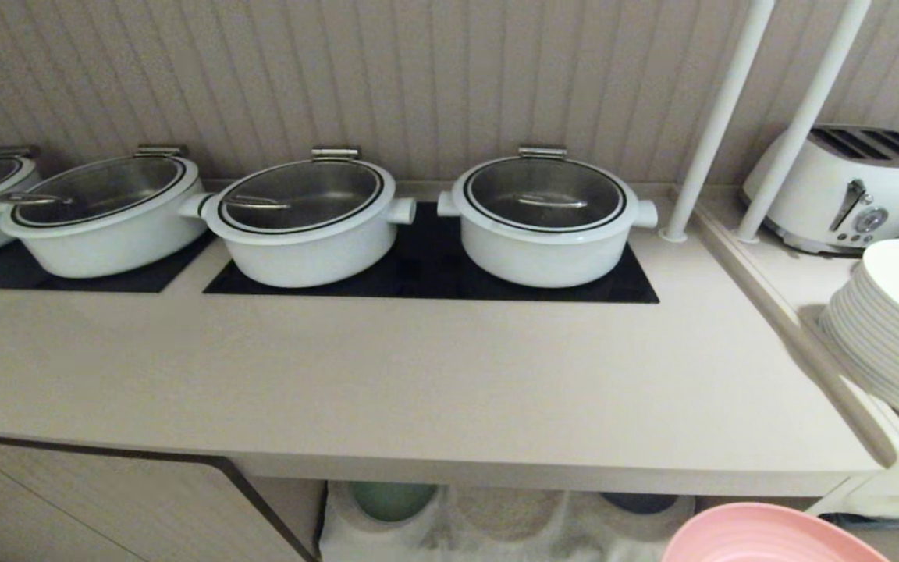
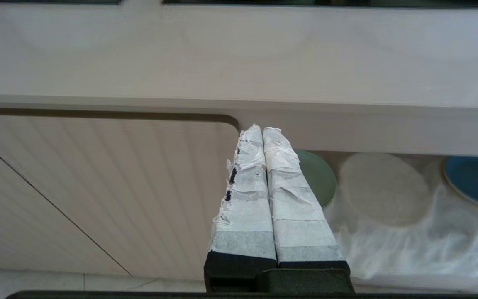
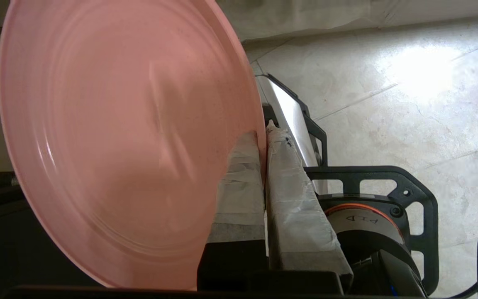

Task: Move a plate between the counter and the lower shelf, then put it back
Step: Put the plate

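So at this point the right gripper (image 3: pixel 262 137) had its taped fingers pinched tight on the rim of the pink plate (image 3: pixel 114 137), one finger on the eating side and one behind, with basically no gap between them beyond the rim's thickness. The plate was off the lower shelf (image 1: pixel 496 519) and out in front of the counter (image 1: pixel 418 390), below its front edge; in the head view only the plate's top arc poked up just under the counter's right end.

The left gripper (image 2: pixel 262 131) was parked with its jaws pressed together on nothing, pointing at the cabinet door just under the counter's edge, beside the green plate (image 2: pixel 318 176).

My take on doing this step well: it looked like the lift toward the counter. An edge pinch on a shallow plate is a weak hold, since the plate can swing around the pinch point. So I'd have gone slow, raised it clear of the counter's thick front lip before moving inward, and levelled it before lowering.

There was plenty of bare counter in front of the white pots (image 1: pixel 547 215), so I'd have aimed there and stayed well away from the stack of white plates (image 1: pixel 894 328) past the counter's right end. Let go only once the plate's base sat flat on the counter.
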You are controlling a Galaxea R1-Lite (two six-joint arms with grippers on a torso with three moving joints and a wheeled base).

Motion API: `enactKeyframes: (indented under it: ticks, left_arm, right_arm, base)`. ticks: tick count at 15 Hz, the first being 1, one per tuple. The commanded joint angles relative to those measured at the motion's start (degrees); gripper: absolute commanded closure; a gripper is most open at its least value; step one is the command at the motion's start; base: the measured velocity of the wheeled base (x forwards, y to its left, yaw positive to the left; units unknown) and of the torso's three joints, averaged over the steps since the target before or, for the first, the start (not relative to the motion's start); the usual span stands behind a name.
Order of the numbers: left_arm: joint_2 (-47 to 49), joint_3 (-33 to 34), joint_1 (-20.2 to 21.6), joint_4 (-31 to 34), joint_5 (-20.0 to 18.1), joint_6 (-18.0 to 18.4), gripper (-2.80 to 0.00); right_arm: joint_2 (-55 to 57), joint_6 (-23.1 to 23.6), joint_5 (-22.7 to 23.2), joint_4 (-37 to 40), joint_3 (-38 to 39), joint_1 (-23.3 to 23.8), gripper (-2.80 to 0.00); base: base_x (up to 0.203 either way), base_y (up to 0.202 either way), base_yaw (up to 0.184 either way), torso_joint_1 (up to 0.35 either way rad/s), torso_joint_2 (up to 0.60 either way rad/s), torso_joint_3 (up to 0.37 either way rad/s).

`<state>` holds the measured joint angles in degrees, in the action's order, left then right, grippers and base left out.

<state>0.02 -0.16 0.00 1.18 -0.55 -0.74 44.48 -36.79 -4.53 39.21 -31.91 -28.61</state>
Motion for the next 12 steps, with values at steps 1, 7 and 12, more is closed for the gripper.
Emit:
enactKeyframes:
  ticks: [1, 7, 12]
  left_arm:
    - [-0.02, -0.02, 0.00, 0.05, 0.02, -0.05, 0.00]
    - [-0.02, -0.02, 0.00, 0.05, 0.02, -0.14, 0.00]
    - [-0.02, -0.02, 0.00, 0.05, 0.02, -0.14, 0.00]
  right_arm:
    - [0.16, -0.21, -0.04, 0.07, -0.16, -0.13, 0.00]
    - [0.16, -0.27, 0.05, -0.01, 0.54, -0.22, 0.00]
    - [0.25, -0.30, 0.05, -0.19, 0.71, -0.30, 0.00]
  base:
    - [0.000, 0.000, 0.000, 0.000, 0.00, 0.000]
    - [0.000, 0.150, 0.004, 0.003, 0.00, 0.002]
    - [0.000, 0.194, -0.001, 0.003, 0.00, 0.004]
